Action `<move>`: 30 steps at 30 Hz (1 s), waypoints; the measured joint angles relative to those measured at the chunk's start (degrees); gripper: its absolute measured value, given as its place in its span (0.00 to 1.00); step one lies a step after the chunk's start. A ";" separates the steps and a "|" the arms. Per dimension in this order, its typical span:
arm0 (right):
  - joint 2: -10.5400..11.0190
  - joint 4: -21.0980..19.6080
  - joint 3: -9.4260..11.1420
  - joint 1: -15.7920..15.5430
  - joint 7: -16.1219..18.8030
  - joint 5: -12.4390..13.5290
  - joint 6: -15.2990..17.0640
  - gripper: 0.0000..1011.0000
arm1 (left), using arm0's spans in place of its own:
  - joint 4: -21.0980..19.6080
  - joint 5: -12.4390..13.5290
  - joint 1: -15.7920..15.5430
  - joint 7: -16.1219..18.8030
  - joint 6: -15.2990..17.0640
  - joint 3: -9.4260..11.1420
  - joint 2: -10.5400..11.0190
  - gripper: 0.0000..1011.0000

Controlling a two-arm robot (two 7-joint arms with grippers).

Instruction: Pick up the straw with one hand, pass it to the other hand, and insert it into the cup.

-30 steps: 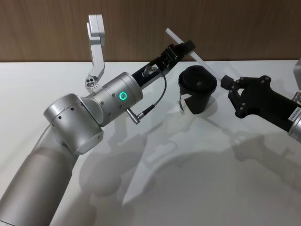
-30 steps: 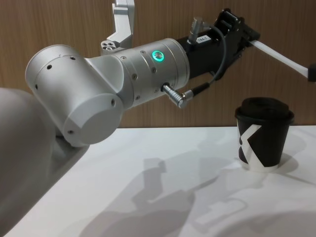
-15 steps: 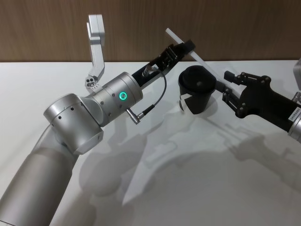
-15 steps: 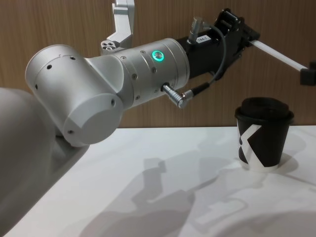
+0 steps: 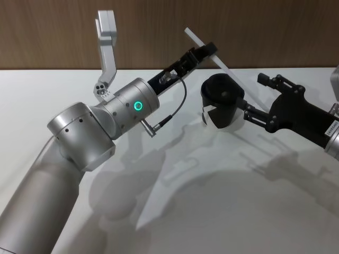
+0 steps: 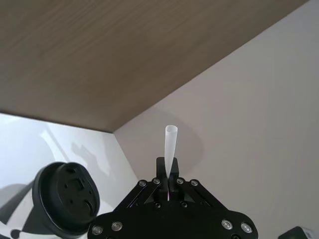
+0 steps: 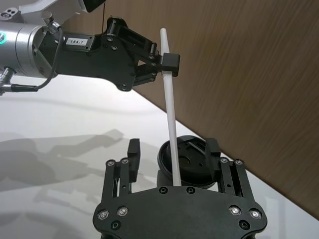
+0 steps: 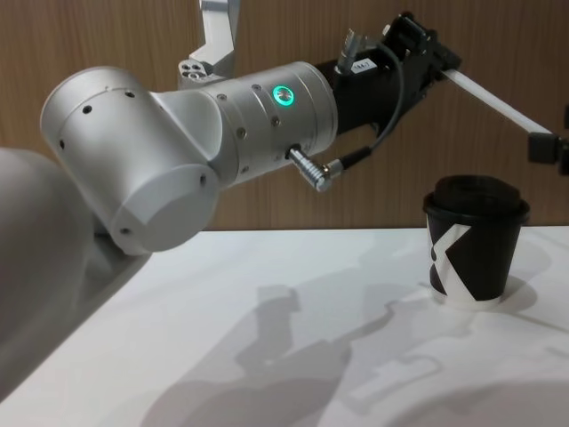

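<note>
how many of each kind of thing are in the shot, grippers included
straw: 1
cup: 1
grippers: 2, the left gripper and the right gripper
total: 4

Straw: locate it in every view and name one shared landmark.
Head view: the straw slants across upper centre, past the cup.
Left wrist view: straw pokes out of the left hand, cup alongside.
Right wrist view: straw runs from left hand toward cup lid.
Chest view: straw upper right, above the cup.
Shared landmark: the cup.
</note>
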 joint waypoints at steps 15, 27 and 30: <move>0.00 0.00 0.00 0.00 0.00 0.00 0.00 0.99 | -3.30 8.73 -1.41 0.28 -6.68 3.57 3.45 0.01; 0.00 0.00 0.00 0.00 0.00 0.00 0.00 0.99 | -6.52 16.70 -3.01 0.90 -11.13 7.11 6.96 0.01; 0.00 0.00 0.00 0.00 0.00 0.00 0.00 0.99 | -7.35 18.79 -3.49 1.07 -12.04 8.00 7.78 0.01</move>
